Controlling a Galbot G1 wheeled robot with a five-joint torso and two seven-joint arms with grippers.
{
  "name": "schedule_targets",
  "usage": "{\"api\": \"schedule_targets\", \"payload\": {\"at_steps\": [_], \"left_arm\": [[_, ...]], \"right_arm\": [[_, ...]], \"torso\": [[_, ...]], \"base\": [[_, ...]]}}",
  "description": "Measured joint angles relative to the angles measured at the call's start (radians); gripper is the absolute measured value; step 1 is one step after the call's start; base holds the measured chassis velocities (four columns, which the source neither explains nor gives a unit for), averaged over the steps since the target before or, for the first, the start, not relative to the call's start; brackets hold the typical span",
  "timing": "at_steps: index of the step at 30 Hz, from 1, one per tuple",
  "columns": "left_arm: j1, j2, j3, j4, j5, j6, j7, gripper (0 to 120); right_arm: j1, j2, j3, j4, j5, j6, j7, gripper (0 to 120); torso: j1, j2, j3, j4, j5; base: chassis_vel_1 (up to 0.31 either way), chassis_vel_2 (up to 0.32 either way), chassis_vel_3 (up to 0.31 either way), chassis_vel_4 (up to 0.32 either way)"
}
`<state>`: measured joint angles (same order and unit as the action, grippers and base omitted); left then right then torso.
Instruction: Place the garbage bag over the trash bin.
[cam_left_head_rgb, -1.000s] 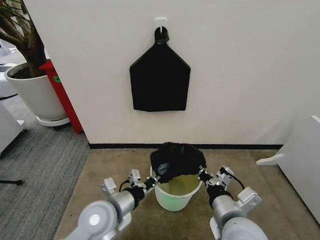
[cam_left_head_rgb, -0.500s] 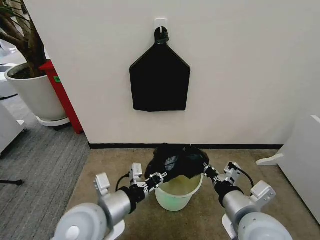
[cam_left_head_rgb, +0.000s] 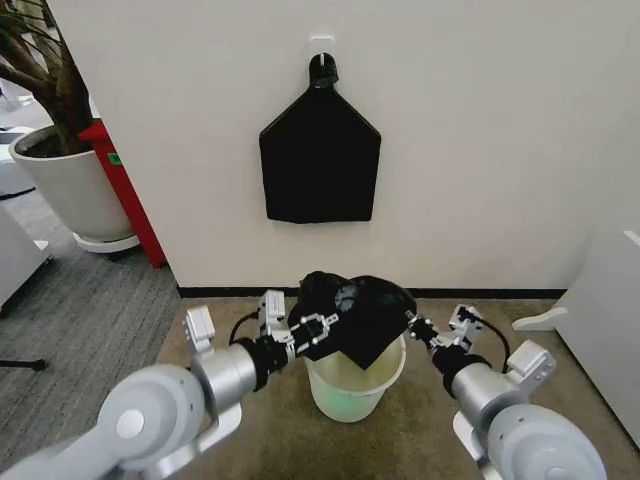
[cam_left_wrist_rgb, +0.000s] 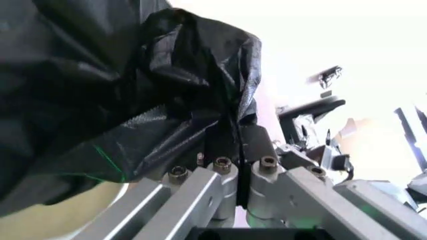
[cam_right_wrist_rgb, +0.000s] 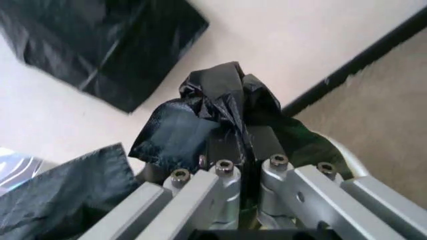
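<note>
The garbage bag (cam_left_head_rgb: 352, 316) hung bunched over the mouth of the trash bin (cam_left_head_rgb: 355, 385), which stood on the carpeted floor (cam_left_head_rgb: 250, 440) close to the wall (cam_left_head_rgb: 480, 150). Its crumpled bulk sat above the rim, toward the wall side, and a lower corner dipped into the opening, so the near part of the rim still showed bare. The left pincer (cam_left_head_rgb: 312, 330) was clamped on a fold of the bag at its left edge, and the left wrist view showed its fingers (cam_left_wrist_rgb: 223, 150) closed tight on the film. The right pincer (cam_left_head_rgb: 413, 327) gripped the opposite edge, its fingers (cam_right_wrist_rgb: 230, 145) likewise pressed together on a gathered pleat. By my reading the step in hand was spreading the bag's mouth and lowering it around the rim, and it was only partly done. To do it well, the two pincers would need to draw apart evenly until the film stretched wider than the bin, stay level with one another, and descend outside the rim rather than inside it. Thin plastic could slip or tear under a lopsided pull, and the light bin could tip if an edge snagged. The flat black bundle (cam_left_head_rgb: 320, 160) hanging on the wall hook (cam_left_head_rgb: 321, 45) was not involved.
</note>
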<state>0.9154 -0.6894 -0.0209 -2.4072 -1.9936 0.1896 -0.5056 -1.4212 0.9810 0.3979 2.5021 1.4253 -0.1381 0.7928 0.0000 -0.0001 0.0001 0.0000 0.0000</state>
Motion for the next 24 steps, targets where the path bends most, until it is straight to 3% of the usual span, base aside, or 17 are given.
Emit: {"api": "schedule_targets", "payload": {"at_steps": [5,12,19,24], "left_arm": [[-0.078,-0.027,0.053,0.053,-0.014,0.001,-0.001,0],[-0.066,-0.059,0.096,0.118,0.023,0.002,0.000,0],[0.046,-0.075,0.086,0.150,0.110,0.002,0.011,0],[0.192,-0.065,0.034,0.108,0.163,-0.004,0.013,0]], "right_arm": [[-0.006,-0.005,0.040,0.000,0.008,-0.008,0.005,0],[-0.034,0.039,0.005,-0.001,-0.035,-0.016,-0.011,0],[-0.058,0.076,-0.035,-0.001,-0.091,-0.019,-0.045,0],[-0.091,0.113,-0.077,-0.002,-0.103,-0.029,-0.045,0]], "torso": [[0.000,0.000,0.000,-0.0002,0.0001],[0.000,0.000,0.000,0.0000,0.0002],[0.000,0.000,0.000,-0.0001,0.0000],[0.000,0.000,0.000,0.0001,-0.0001]], "base": [[0.000,0.000,0.000,0.000],[0.000,0.000,0.000,0.000],[0.000,0.000,0.000,0.000],[0.000,0.000,0.000,0.000]]}}
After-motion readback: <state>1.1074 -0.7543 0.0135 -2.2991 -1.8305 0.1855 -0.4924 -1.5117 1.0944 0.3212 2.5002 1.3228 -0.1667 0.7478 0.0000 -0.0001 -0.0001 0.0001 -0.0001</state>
